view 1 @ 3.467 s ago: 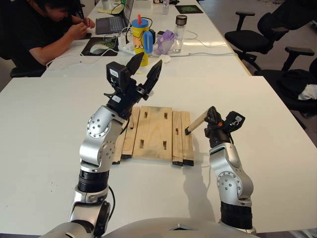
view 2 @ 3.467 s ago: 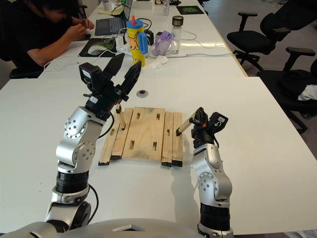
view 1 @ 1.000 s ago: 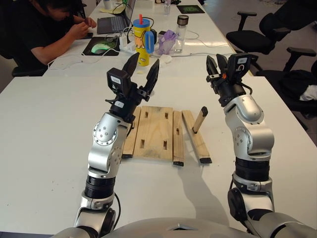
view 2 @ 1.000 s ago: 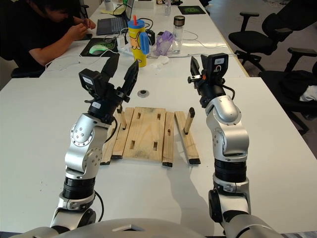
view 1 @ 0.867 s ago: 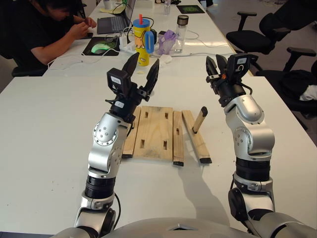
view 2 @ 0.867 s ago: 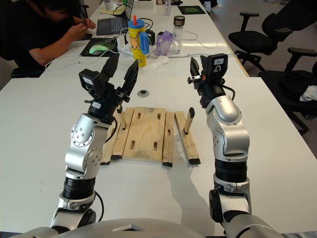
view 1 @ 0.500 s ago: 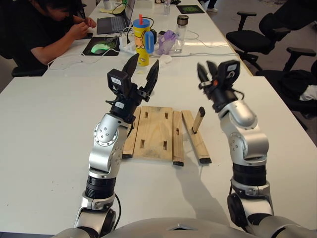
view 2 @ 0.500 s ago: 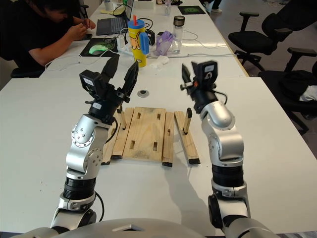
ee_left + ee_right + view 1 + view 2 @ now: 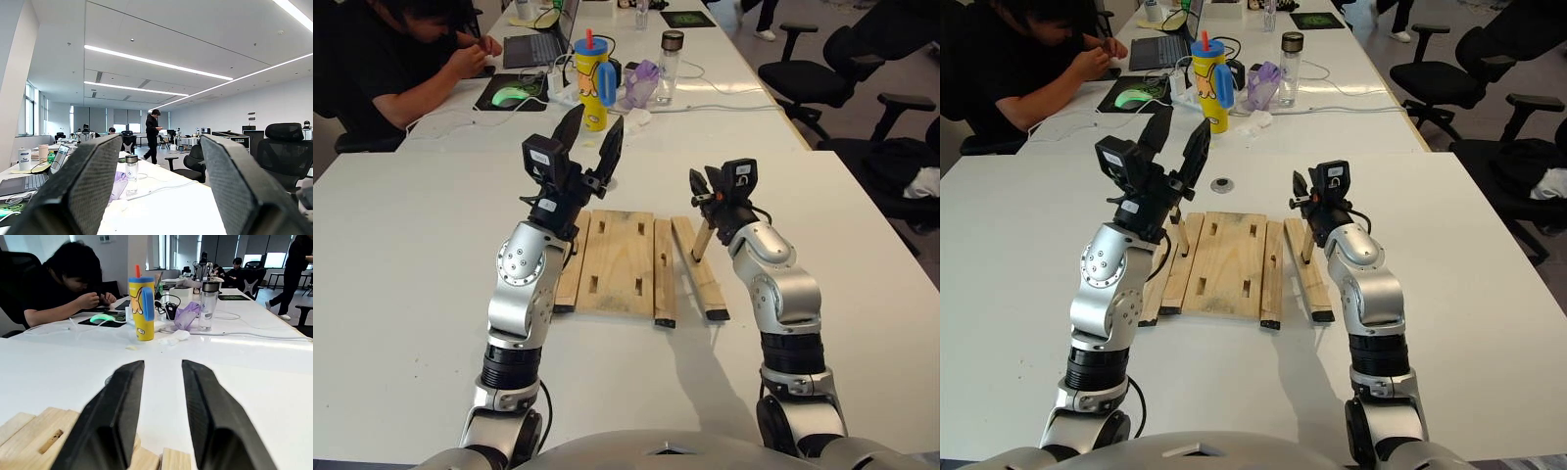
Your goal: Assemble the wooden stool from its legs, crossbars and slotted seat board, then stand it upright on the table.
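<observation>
Pale slotted seat board (image 9: 620, 259) flat, square crossbar (image 9: 702, 241) upright; left gripper (image 9: 161, 139), right gripper (image 9: 162, 363) both splayed, empty.

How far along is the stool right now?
Early stage. Done: one crossbar stands upright on the right leg, and a second crossbar stands upright at the left slats. In hand: nothing. The right claw is open just above the first crossbar, and the left claw is open and raised. Left: the seat board lies flat, unjoined, and nothing is stood up as a stool.
</observation>
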Controlling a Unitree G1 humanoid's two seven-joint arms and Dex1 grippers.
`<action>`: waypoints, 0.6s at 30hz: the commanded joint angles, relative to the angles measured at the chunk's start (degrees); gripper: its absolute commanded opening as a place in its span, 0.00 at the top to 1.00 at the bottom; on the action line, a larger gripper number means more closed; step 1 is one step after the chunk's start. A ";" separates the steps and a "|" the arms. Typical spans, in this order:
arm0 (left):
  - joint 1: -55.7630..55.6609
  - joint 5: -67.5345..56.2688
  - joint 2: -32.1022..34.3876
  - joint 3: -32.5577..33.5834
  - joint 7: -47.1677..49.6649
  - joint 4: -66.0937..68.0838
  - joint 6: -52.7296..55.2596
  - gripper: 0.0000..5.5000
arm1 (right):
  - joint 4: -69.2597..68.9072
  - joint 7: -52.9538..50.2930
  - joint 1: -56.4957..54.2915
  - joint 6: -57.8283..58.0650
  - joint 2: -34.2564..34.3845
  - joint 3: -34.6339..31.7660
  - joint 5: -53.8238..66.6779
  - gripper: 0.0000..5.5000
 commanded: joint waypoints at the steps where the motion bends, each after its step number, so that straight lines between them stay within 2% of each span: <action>1: -0.43 0.63 -0.31 -0.04 0.30 0.74 -0.73 0.47 | -5.42 0.98 -8.07 -6.04 -0.77 -2.48 1.69 0.74; 4: -0.55 0.60 -0.37 -0.01 0.26 1.04 -1.00 0.47 | -6.34 0.66 -9.57 -7.46 -1.12 -2.65 1.39 0.74; 7: -0.65 0.60 -0.39 -0.07 0.28 1.00 -1.04 0.47 | -3.06 0.77 -6.88 -5.44 -1.19 0.66 -0.84 0.74; 11: -0.89 0.42 -0.38 -0.19 0.14 0.83 -0.79 0.47 | 9.51 -2.96 4.84 6.56 -0.14 3.49 -4.11 0.74; 13: -1.10 0.12 -0.22 0.10 0.12 0.52 -0.48 0.47 | 11.05 -2.59 8.96 10.12 0.10 3.79 -3.74 0.74; 15: -0.88 0.04 -0.13 0.21 0.30 -0.14 -0.21 0.47 | 10.31 -2.65 7.99 9.92 0.03 2.85 -3.44 0.74; 18: -1.13 1.22 -0.44 -0.05 1.66 -1.87 0.09 0.47 | 7.70 -1.39 2.34 1.66 0.00 0.50 -2.32 0.74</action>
